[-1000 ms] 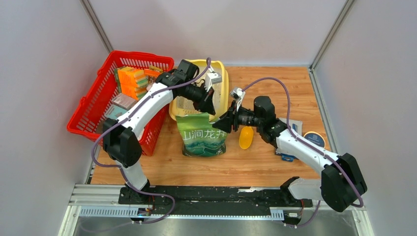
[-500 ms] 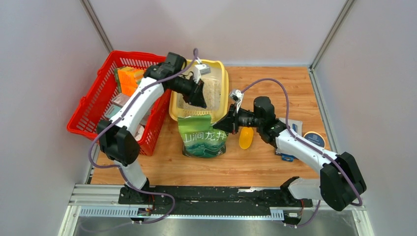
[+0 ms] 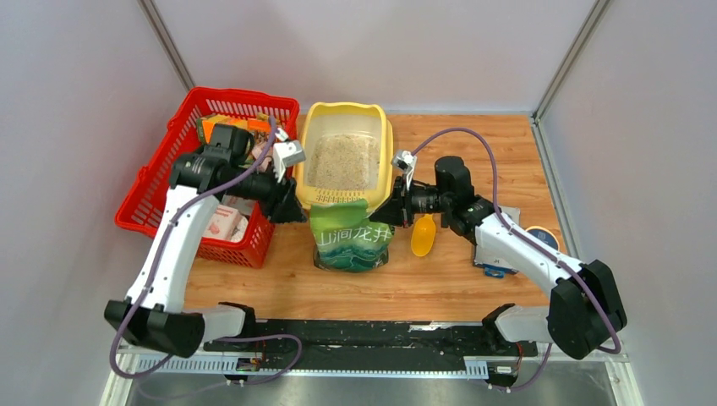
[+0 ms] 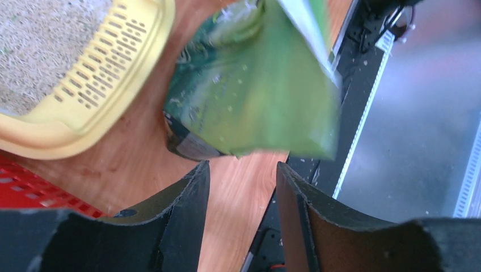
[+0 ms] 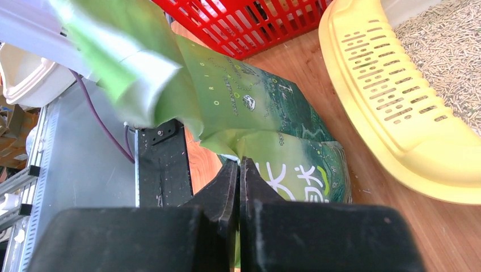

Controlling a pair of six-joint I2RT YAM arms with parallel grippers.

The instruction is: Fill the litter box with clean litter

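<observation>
The pale yellow litter box stands at the back centre with clean litter spread inside it. Just in front of it the green pouch stands upright. My right gripper is shut on the pouch's top right edge; in the right wrist view the closed jaws pinch the green film. My left gripper hangs open beside the pouch's left side, between pouch and basket. Its fingers hold nothing, with the pouch and the box's slotted lip beyond them.
A red mesh basket with boxes fills the left, close behind my left arm. A yellow scoop lies right of the pouch, under my right arm. A blue round lid and a small blue packet sit at the right.
My left gripper opened, let go of the pouch top and swung from over the litter box up to the left. My right gripper closed on the pouch's top edge.
</observation>
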